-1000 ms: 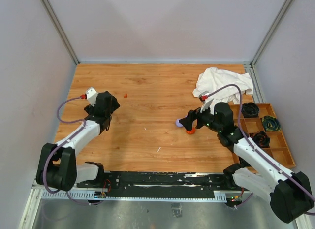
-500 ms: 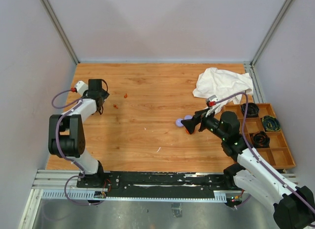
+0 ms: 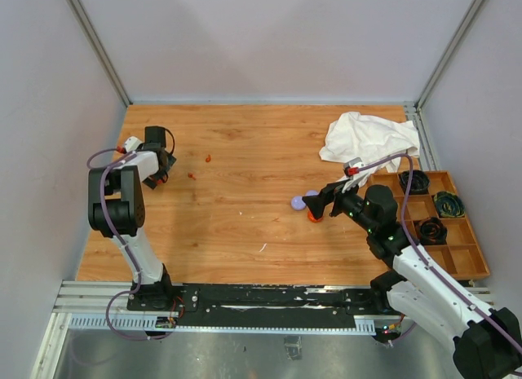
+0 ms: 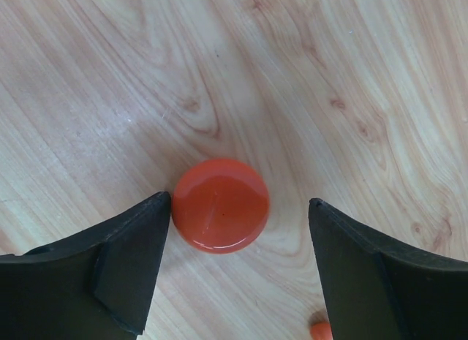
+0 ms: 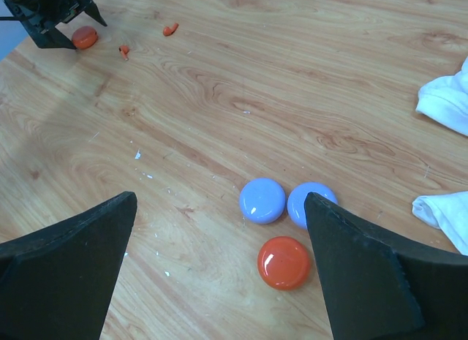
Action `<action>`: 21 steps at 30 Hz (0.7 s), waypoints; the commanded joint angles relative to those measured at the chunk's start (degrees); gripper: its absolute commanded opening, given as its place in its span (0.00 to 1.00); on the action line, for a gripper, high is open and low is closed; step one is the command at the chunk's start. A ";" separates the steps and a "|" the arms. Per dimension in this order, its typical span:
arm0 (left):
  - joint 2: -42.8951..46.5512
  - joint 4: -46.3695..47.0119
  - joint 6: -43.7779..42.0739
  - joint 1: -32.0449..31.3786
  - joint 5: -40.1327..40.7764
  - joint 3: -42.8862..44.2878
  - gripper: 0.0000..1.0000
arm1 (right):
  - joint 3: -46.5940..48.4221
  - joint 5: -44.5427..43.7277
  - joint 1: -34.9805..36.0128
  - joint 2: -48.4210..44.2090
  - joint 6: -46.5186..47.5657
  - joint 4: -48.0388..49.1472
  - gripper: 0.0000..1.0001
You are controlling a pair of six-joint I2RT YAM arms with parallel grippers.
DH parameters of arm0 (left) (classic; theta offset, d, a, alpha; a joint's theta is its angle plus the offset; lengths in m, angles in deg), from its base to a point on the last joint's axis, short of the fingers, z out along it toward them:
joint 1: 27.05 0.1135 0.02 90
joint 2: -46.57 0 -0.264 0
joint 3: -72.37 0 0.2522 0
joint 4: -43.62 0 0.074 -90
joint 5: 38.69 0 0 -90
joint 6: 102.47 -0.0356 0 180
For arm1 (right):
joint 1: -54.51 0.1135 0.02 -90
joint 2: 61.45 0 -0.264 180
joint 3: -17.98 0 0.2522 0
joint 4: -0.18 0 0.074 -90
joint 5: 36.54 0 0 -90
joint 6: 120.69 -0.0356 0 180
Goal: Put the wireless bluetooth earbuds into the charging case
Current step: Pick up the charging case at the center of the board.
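Cloth [image 3: 367, 143] upper right on table [image 3: 245, 224]; compartment tray [image 3: 469, 261] at right edge. Three charging cases [image 5: 284, 262] clustered centre-right. Two earbuds [image 3: 208, 158] upper left, just right of left gripper [image 4: 239, 203], which straddles fourth case [image 4: 219, 208].

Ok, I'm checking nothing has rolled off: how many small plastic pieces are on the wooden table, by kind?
Glossy orange-red round plastic discs: 2
Glossy lavender round plastic discs: 2
Tiny orange-red plastic earbuds: 2
Total: 6

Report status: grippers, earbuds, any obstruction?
Left gripper open, straddling orange-red disc. Right gripper open, empty, facing lavender discs. Orange-red earbud loose on table beside left gripper, not yet in a case. No obstruction seen.
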 commanded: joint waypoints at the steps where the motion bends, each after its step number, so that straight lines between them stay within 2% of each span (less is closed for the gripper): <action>1: -2.35 -1.49 -0.17 0.56 -0.63 1.61 0.79 | -0.77 -1.42 -0.88 -0.17 -0.55 1.02 0.99; 7: -3.10 -1.90 -1.35 0.67 -0.97 1.84 0.64 | -0.85 -1.29 -0.88 0.07 -0.44 1.18 0.99; 11: -2.10 -1.76 -3.27 0.71 -2.14 1.39 0.59 | -0.85 -0.41 -0.88 0.31 -0.53 1.72 0.98; 18: 3.43 -0.55 -6.72 0.19 -3.64 -2.76 0.54 | 0.26 3.22 -0.88 2.26 -1.55 2.46 0.99; 21: 6.35 0.19 -8.33 -1.29 -4.03 -4.64 0.53 | 3.10 4.40 -0.92 4.98 -2.75 -0.15 0.99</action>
